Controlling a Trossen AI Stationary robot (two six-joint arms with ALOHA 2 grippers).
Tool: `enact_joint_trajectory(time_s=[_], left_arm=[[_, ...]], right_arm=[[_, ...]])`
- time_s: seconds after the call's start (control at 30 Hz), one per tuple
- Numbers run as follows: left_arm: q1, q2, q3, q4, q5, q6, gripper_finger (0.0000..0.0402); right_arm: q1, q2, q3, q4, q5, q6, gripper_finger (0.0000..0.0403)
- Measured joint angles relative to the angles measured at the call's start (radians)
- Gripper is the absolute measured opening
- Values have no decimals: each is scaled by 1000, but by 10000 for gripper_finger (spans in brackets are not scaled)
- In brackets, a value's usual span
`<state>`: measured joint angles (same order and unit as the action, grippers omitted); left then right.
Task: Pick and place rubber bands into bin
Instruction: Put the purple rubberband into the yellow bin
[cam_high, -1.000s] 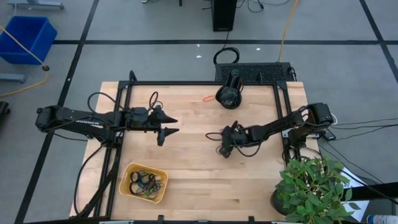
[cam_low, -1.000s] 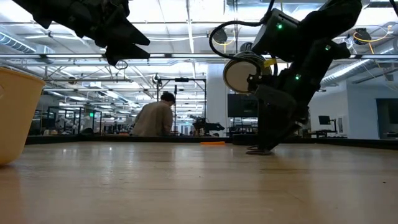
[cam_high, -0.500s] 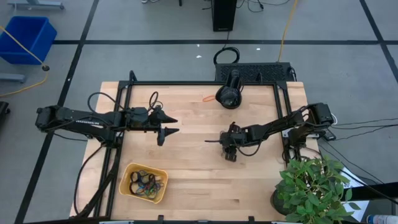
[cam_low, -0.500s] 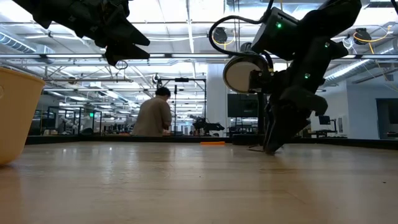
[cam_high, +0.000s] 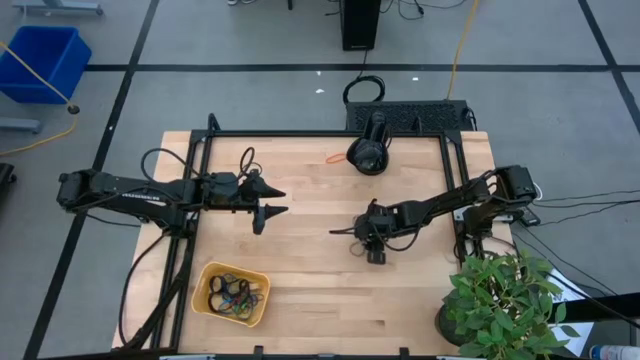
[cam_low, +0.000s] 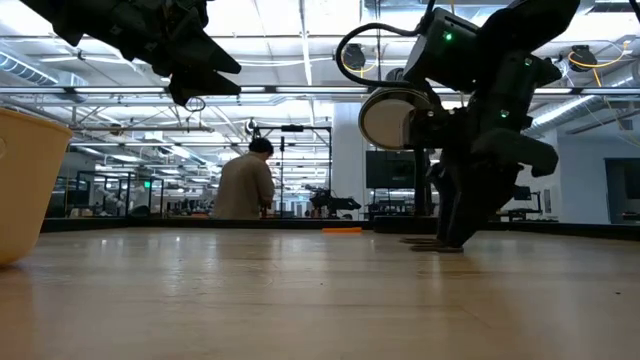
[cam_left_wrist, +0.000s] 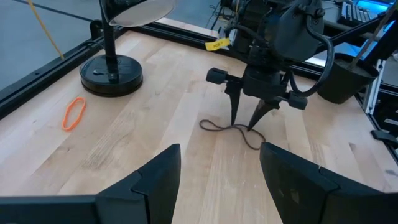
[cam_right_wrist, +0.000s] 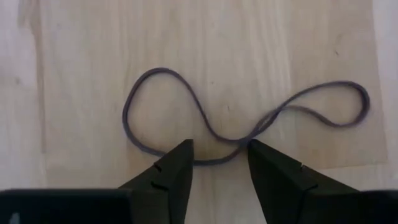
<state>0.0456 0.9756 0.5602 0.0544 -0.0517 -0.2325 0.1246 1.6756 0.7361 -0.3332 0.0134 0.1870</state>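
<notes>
The right end effector (cam_high: 373, 247) is pointing straight down at the pale wooden surface (cam_high: 320, 290), its two dark fingers parted and straddling the pinched middle of a thin brown-purple rubber band (cam_right_wrist: 236, 127) that is lying flat in a loose figure-eight; nothing is gripped yet, since the band is resting on the wood with its strands running between the fingertips (cam_right_wrist: 177, 163), which appear to be just at the surface; the stance looks chosen so that closing the fingers would catch both strands at the narrow crossing, where a floppy loop is easiest to trap. The left wrist view is showing the same pose from the side, tips planted either side of the band.

The left end effector (cam_high: 272, 200) is waiting raised above the surface's left half, fingers standing apart and holding nothing, probably kept clear of the other arm's work.

The shallow orange-yellow rectangular plastic bin (cam_high: 203, 285) is sitting near the front-left corner, well apart from the band, already holding a tangle of coloured bands; one thin orange rubber band (cam_left_wrist: 74, 112) is lying loose near the black round-based lamp (cam_left_wrist: 112, 73) at the back edge, so more picks are remaining.
</notes>
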Motion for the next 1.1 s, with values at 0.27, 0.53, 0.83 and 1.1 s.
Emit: enact_joint_trajectory(time_s=[0.27, 0.53, 0.83, 1.1], left_arm=[[0, 0, 0, 0, 0, -10, 228], [0, 0, 0, 1, 0, -12, 228], [0, 0, 0, 1, 0, -49, 228], [0, 0, 0, 2, -1, -142, 228]], right_arm=[[0, 0, -3, 25, -9, -16, 112], [0, 1, -3, 29, -3, -9, 55], [2, 1, -4, 32, 27, 65, 3], [3, -86, -4, 128, 50, 66, 1]])
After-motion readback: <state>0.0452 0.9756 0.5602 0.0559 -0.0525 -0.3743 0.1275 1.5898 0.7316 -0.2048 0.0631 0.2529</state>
